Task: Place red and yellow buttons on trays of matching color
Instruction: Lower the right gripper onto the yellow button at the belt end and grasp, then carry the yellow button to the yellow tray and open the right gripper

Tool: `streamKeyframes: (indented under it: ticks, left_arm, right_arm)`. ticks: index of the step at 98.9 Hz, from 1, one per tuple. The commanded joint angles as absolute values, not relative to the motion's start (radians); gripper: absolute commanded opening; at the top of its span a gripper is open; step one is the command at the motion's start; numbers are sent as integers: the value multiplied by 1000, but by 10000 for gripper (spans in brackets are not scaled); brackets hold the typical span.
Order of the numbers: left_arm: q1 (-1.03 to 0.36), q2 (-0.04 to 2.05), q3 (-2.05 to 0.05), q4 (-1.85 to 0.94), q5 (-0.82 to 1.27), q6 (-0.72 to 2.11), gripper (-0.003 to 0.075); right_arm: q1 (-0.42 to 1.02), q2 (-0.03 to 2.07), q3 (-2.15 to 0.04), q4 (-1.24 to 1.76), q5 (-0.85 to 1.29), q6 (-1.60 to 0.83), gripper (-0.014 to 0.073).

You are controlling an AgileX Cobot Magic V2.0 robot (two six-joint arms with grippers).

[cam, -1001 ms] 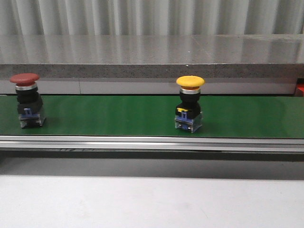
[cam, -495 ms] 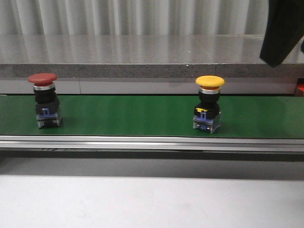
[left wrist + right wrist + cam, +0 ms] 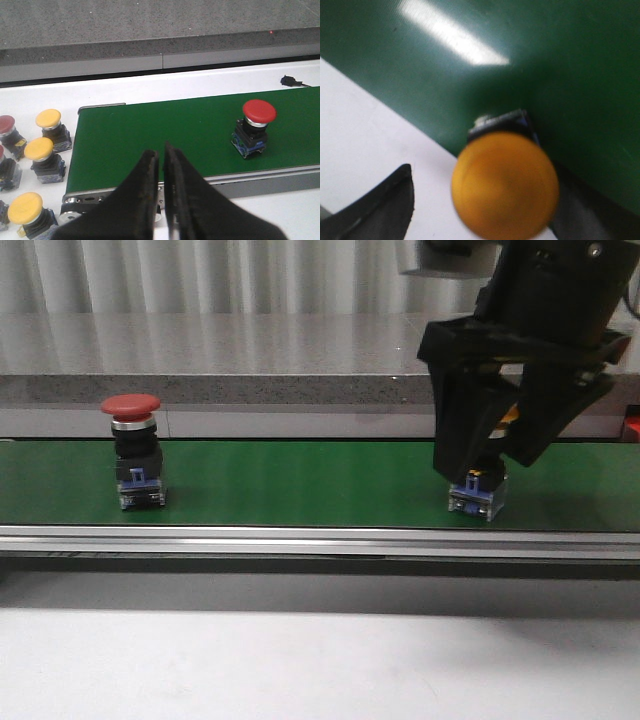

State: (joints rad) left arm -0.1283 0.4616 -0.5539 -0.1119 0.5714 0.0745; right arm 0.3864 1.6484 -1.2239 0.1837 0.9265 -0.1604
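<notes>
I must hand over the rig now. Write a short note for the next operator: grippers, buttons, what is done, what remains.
Right gripper: open, fingers on either side of the yellow button on the green belt, not closed on it.
Left gripper: shut, empty, above the belt's end.
Red button: upright on the belt, untouched.
Spare buttons lie beside the belt.
Done: nothing placed; no trays in view.
Left: grasp yellow, place it; then red.

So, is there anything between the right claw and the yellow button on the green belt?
Nothing visible. The right claw is open and straddles the yellow mushroom-head push button, one finger on each side. Only bare green conveyor belt lies around it; the red button stands far off.
</notes>
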Motion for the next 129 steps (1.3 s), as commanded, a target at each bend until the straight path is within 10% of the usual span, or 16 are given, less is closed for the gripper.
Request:
streamKeyframes:
  ticks: [1,21,129]
  left_arm:
    - [-134,466,-581,-125,491,73,-6]
    - [-134,466,-581,-125,491,73,-6]
    - [-134,466,-581,-125,491,73,-6]
  right_arm:
    - [389,1647,-1256,181,871,-174,463]
    - [367,1662,-1256,173,855,-174,147]
    - [-487,1549,-1253,94,930,-172,142]
